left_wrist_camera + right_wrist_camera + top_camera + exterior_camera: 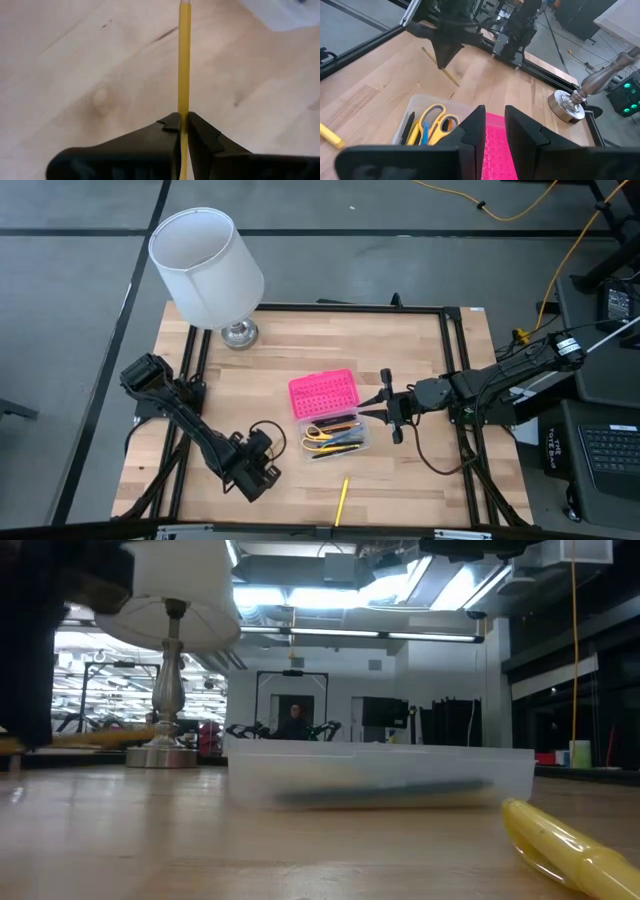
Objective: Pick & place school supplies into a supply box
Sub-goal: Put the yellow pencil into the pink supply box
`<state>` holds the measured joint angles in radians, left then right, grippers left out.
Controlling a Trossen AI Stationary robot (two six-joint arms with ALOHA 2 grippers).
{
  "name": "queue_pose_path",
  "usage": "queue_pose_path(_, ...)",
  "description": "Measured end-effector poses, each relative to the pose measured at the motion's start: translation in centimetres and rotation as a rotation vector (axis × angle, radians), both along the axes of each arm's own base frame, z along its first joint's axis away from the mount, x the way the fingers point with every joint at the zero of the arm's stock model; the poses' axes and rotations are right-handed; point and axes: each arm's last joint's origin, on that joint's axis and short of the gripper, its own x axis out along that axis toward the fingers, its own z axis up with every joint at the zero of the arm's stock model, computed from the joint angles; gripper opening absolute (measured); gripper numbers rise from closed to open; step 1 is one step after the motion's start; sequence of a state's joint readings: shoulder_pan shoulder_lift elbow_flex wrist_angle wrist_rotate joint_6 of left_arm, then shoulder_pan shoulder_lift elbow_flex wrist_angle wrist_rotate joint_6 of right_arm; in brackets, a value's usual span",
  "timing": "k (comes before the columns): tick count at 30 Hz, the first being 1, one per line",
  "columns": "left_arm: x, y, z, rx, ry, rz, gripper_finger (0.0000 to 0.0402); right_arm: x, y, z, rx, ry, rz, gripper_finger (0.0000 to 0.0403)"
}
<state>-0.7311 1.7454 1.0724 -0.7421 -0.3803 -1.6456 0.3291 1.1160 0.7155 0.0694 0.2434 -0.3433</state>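
pencil (184, 60) pinched in our left gripper (183, 122), well off from the supply box (332, 420) toward the table's front-left; our right gripper (389, 408) waits just beside the box, slightly spread. thin grip, so we risk it swivelling.

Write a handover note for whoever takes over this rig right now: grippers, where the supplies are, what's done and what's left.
Left gripper: shut on a yellow pencil, near the table's front, short of the box.
Right gripper: open, empty, by the pink lid.
Clear base: open beside the lid.
Done: scissors and several pens are in the base.
Left: place the held pencil, then the yellow pen lying at the front edge.
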Motion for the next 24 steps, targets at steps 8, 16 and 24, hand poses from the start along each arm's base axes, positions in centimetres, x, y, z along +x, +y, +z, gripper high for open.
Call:
queue_pose_path(8,1.8,-0.2,4.3,0.048,-0.001,-0.057,0.0009,0.0,0.0,0.0,-0.001,0.000,0.000,0.0078)
queue_pose_path(16,3.6,0.4,7.1,0.180,-0.084,-0.156,0.0011,0.0,0.0,0.0,-0.006,-0.001,0.002,0.0078)
queue_pose_path(24,5.0,2.1,7.3,0.284,-0.053,-0.284,0.0012,0.0,0.0,0.1,-0.004,-0.006,0.002,0.0078)
